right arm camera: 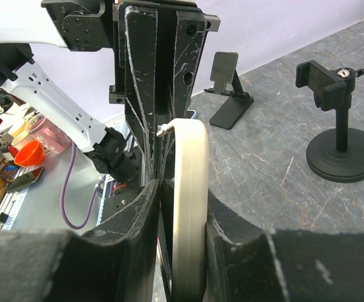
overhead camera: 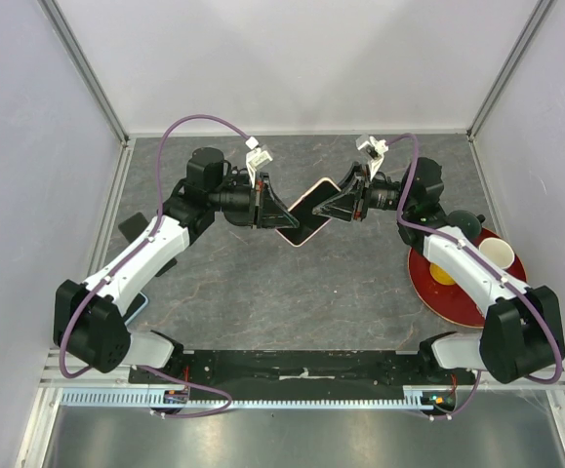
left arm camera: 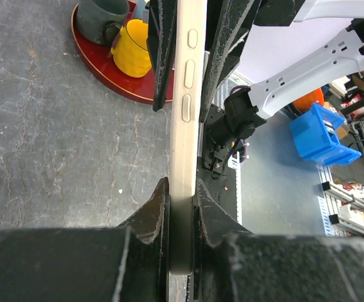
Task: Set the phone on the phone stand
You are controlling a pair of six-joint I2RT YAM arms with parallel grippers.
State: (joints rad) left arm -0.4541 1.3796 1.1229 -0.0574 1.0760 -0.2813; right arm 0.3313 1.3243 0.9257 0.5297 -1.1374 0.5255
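The left gripper (overhead camera: 284,216) pinches the phone (overhead camera: 306,219) in mid-air, seemingly for handover, with the right gripper (overhead camera: 326,207) narrow around it, whether gripping I cannot tell.

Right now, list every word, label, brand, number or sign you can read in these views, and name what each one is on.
No text can be read in any view.
phone: only its edge and side buttons show, no print.
white tags on the wrist cables: too small to tell whether they are printed.
blue bin: no lettering shows.
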